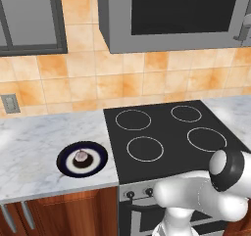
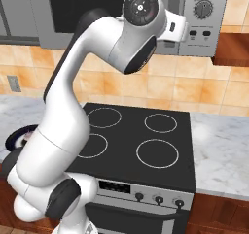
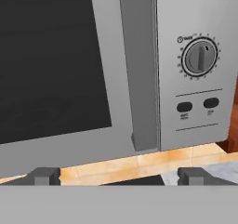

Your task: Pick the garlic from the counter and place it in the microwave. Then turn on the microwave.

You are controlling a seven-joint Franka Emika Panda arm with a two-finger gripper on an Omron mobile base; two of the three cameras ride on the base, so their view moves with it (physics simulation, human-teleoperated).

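The garlic [image 1: 81, 156], a tiny whitish-pink bulb, lies on a dark-blue plate [image 1: 62, 161] on the marble counter [image 1: 34, 142], left of the stove. The microwave [image 1: 181, 10] hangs above the stove with its dark glass door shut. My gripper [image 3: 118, 176] is raised high, close in front of the microwave [image 3: 139, 79], far above and to the right of the garlic. Its fingertips [image 3: 44, 175] stand wide apart with nothing between them. In the right base view my arm reaches up to the microwave's control panel [image 2: 204, 14], and the plate's edge [image 2: 17, 138] peeks out behind the arm.
A black four-ring stovetop [image 1: 166, 132] sits under the microwave with oven knobs [image 2: 158, 198] on its front. The panel has a timer dial [image 3: 200, 56] and two dark buttons [image 3: 184, 108]. A vertical door handle [image 3: 139, 69] is beside it. A glass-fronted wall cabinet [image 1: 29, 19] hangs at left.
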